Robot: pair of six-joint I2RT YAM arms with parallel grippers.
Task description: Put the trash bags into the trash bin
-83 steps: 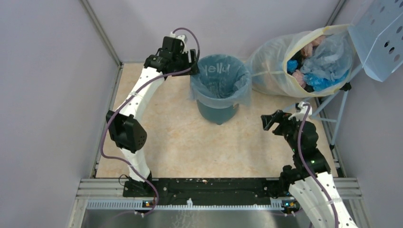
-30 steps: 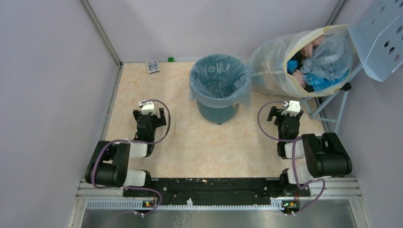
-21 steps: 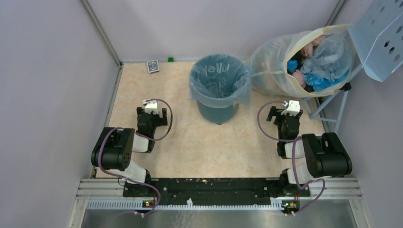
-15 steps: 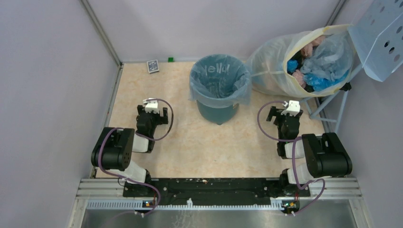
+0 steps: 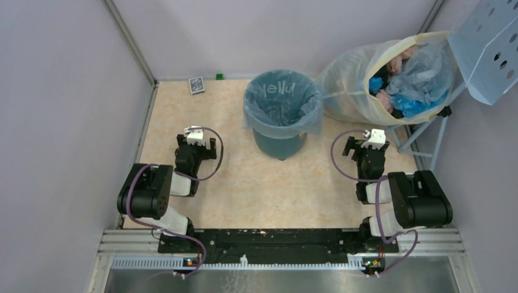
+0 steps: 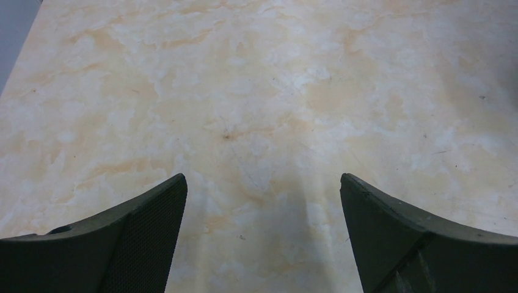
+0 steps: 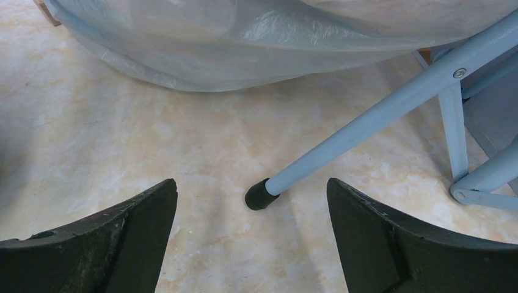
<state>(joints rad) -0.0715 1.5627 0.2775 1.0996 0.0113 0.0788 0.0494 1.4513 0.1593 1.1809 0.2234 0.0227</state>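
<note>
Pale-blue crinkly bag (image 5: 282, 97) lines the round dark-teal bin (image 5: 278, 145); seemingly done. My left gripper (image 6: 262, 189), right gripper (image 7: 251, 189): spread, empty.

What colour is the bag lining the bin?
The bag is translucent pale blue, white lettering; top view.

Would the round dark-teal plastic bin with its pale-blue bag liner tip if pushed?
Probably tips: the bin tapers to a narrow base. Holding only the bag, it is likely light. The smooth table may let it slide.

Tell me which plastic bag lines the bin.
The thin pale-blue translucent bag with white lettering, folded over the round dark-teal bin; the big yellowish sack lies beside it.
</note>
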